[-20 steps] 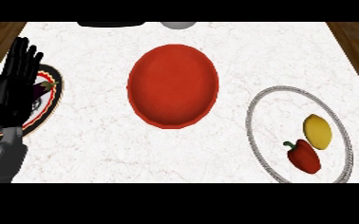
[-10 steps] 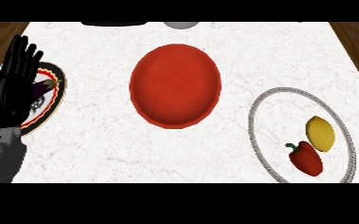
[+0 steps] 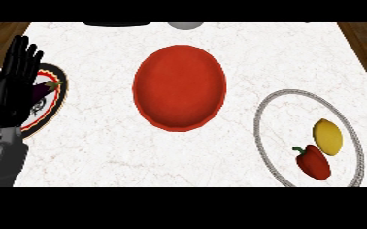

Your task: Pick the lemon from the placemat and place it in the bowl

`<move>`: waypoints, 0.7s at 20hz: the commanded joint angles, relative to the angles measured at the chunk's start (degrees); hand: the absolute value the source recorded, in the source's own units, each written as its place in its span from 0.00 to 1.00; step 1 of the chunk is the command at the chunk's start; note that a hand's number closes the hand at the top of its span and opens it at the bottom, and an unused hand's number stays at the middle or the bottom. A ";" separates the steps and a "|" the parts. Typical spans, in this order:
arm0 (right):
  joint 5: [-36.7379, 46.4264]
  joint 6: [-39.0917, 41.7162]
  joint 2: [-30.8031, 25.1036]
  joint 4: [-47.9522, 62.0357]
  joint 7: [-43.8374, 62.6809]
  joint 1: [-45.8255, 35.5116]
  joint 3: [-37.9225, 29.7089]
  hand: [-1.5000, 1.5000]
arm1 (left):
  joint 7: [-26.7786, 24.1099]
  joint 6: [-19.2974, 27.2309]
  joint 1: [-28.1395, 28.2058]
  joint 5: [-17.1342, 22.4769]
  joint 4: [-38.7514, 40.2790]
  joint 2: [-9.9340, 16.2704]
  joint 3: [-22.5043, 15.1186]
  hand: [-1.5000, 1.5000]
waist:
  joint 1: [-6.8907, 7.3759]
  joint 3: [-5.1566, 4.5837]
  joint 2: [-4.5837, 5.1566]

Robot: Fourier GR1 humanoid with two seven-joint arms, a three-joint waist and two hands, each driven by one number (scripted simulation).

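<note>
Right now the lemon [image 3: 328, 136] is lying on the round white placemat [image 3: 267, 126] with the grey braided rim, near the right edge of the white marble surface [image 3: 108, 145], toward its near corner. Just beside it, on the nearer side, a red bell pepper [image 3: 313, 162] with a green stem is resting on the same placemat, and the two seem to be touching or nearly so. A red bowl [image 3: 180, 87] is sitting in the middle of the surface, well apart from the placemat and holding nothing. At the left edge the left hand [image 3: 18, 85] is resting open, its black fingers pointing straight up toward the far side and gripping nothing, with the grey forearm coming in below it. This hand is partly covering a round plate [image 3: 52, 102] with a dark rim, on which a dark purple eggplant is lying. At the far edge a small grey round object [image 3: 186, 25] is showing in part.
</note>
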 commanded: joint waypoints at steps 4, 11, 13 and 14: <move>7.16 -1.37 4.10 8.32 -4.47 -4.48 0.38 0.00 | 0.60 -1.37 0.95 -2.09 -1.38 -2.65 1.54 0.50 | -0.14 -0.02 -0.05; 8.77 -0.42 5.60 9.15 -7.49 -8.44 0.43 0.00 | 2.46 -2.58 1.78 -4.13 -3.32 -3.83 2.07 0.50 | -0.07 -0.02 -0.08; 10.16 -2.75 6.45 14.97 -11.32 -10.61 0.66 0.00 | 6.19 -0.84 1.86 -4.35 -7.43 -4.52 1.93 0.50 | 0.09 0.00 -0.08; 10.30 -1.59 7.26 12.71 -10.08 -10.21 1.00 0.00 | 4.01 -3.24 1.36 -3.62 -4.19 -2.95 4.91 0.50 | -0.03 -0.02 -0.06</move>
